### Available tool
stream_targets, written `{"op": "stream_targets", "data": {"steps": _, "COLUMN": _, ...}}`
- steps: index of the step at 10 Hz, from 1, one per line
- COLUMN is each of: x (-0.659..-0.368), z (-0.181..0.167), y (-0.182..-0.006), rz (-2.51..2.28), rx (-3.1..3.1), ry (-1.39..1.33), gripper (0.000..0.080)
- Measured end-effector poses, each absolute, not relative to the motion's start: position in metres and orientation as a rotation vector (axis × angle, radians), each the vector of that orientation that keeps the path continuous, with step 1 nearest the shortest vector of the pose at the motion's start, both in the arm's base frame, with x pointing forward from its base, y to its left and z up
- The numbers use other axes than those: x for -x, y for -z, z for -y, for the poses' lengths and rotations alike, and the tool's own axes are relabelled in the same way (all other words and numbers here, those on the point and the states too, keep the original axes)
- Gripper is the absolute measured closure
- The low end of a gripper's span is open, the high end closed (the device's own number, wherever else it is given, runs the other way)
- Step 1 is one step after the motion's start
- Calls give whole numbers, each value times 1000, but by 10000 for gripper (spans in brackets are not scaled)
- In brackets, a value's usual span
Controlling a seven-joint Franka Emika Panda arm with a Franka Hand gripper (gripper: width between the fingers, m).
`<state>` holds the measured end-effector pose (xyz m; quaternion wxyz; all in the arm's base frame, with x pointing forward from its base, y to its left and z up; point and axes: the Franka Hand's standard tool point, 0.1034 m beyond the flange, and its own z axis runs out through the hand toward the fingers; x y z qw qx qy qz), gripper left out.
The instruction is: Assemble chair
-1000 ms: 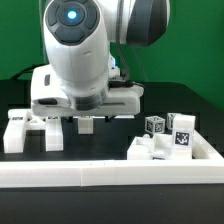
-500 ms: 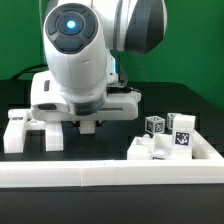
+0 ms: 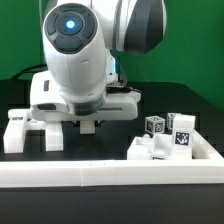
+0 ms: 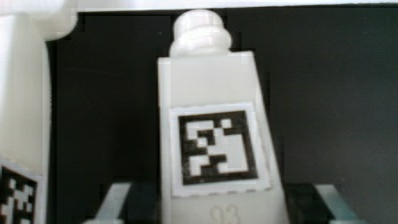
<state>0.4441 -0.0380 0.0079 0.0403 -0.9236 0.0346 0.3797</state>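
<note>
White plastic all round: hard, stiff, light-looking, and smooth-faced, so probably a bit slippery under the fingers.

On the exterior view's left a blocky chair part [image 3: 22, 132] with a small tag on top sits on the black table [image 3: 110, 150], apart from the gripper.

In the centre the gripper [image 3: 87, 122] is down low under the big arm, between that part and the pile on the right. The wrist view shows a leg piece [image 4: 214, 90] between the fingers [image 4: 134, 205]. Its tag faces the camera and a rounded peg [image 4: 205, 30] sits at the far end. The jaws look closed against the leg's two flat sides near the tagged end, pinching it. Can't tell whether it is lifted off the table.

The hold looks sound to me: flat parallel faces, down by the tag, with the peg clear for fitting. The peg is the thin bit, likely the one to keep from knocking.

On the exterior view's right, tagged pieces [image 3: 165, 138] are heaped in the corner of the white border frame [image 3: 100, 172], well apart from the gripper.
</note>
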Motion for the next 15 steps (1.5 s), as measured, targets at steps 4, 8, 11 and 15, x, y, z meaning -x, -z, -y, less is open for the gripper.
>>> {"op": "stream_targets", "data": {"steps": 4, "x": -482, "z": 25, "y": -70, "rz": -207, "rx": 2808, "ry": -1159, "gripper": 502}}
{"op": "stream_targets", "data": {"steps": 8, "x": -499, "z": 31, "y": -68, "rz": -219, "rx": 2897, "ry": -954, "gripper": 502}}
{"op": "stream_targets", "data": {"steps": 11, "x": -531, "z": 25, "y": -109, "rz": -195, "rx": 2964, "ry": -713, "gripper": 502}}
{"op": "stream_targets", "data": {"steps": 15, "x": -546, "z": 30, "y": -109, "rz": -206, "rx": 3058, "ry": -314, "gripper": 502}}
